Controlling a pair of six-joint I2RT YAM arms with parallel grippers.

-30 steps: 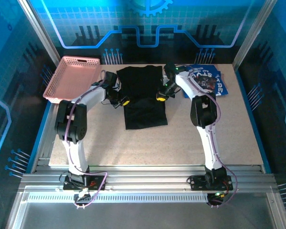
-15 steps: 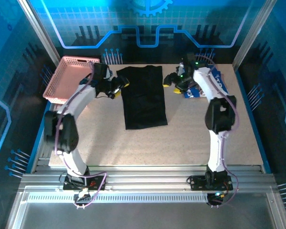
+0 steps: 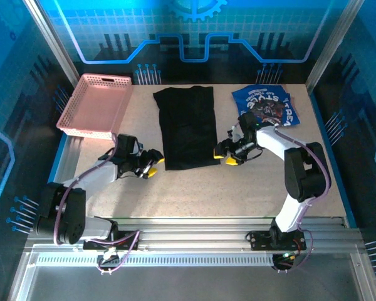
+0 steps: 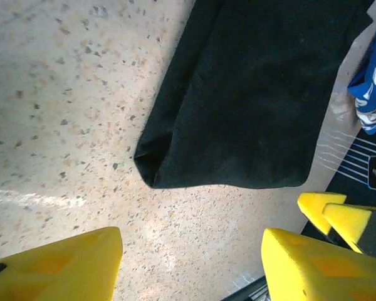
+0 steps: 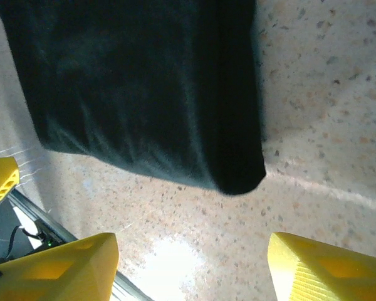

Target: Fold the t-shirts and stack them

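Step (my read): halving black shirt (image 3: 188,125), lying as long strip. L gripper (image 3: 153,168) wide, empty; near-left corner just ahead. R gripper (image 3: 224,157) likewise; near-right corner ahead. Next: pinch both corners evenly, carry to far hem. Beyond R gripper: blue shirt (image 3: 266,106).

Both arms are built from white shells broken up by black joint housings, the left arm (image 3: 94,177) and the right arm (image 3: 272,137) alike. A thin purple cable (image 3: 326,170) is run along each arm and is looped near the black base plates (image 3: 272,240), which are bolted to silver rails. The fingers (image 4: 56,266) are capped in bright yellow: blunt wedges with faint diamond-shaped recesses moulded into their faces. The same yellow wedges (image 5: 326,269) are seen from the right wrist.
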